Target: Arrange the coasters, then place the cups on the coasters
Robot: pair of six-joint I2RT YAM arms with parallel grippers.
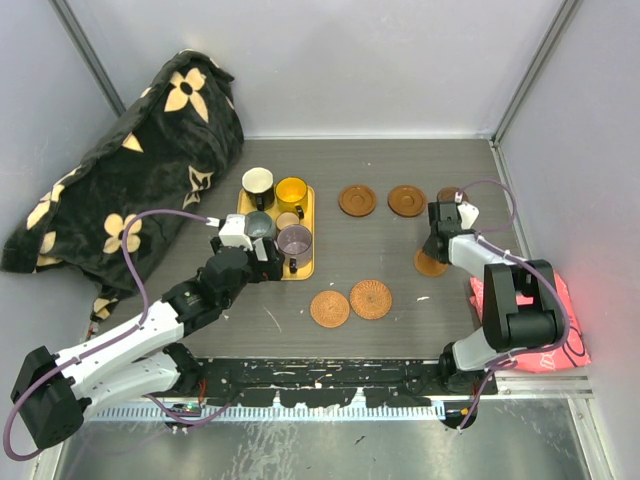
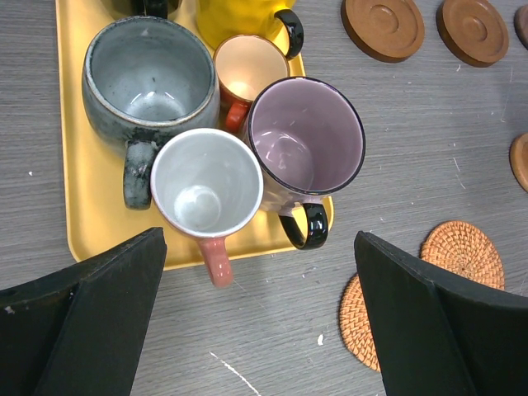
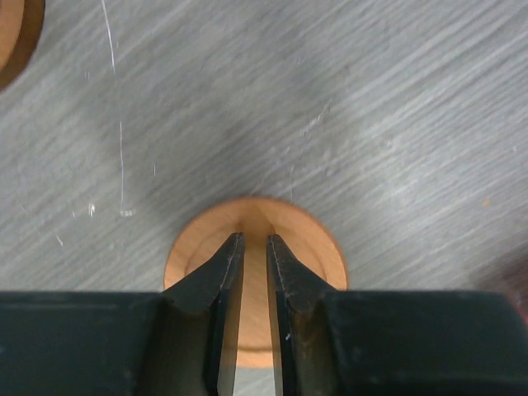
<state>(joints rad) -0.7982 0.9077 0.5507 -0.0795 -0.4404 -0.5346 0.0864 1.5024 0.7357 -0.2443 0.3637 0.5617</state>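
A yellow tray (image 1: 302, 266) at the left holds the cups: black with cream inside (image 1: 257, 182), yellow (image 1: 291, 190), grey (image 2: 148, 74), copper (image 2: 246, 66), purple (image 2: 305, 132) and white with a pink handle (image 2: 206, 181). My left gripper (image 2: 257, 247) hangs open over the tray's near edge, nothing between its fingers. Two smooth coasters (image 1: 357, 200) (image 1: 406, 200) lie at the back, a third (image 1: 448, 194) is half hidden by the right arm, and two woven ones (image 1: 330, 308) (image 1: 371, 298) sit near the front. My right gripper (image 3: 255, 239) is shut, its tips pointing down onto another coaster (image 3: 297, 239) lying flat.
A black cloth with cream flowers (image 1: 130, 170) is heaped at the back left. A red cloth (image 1: 560, 320) lies by the right arm's base. Grey walls enclose the table on three sides.
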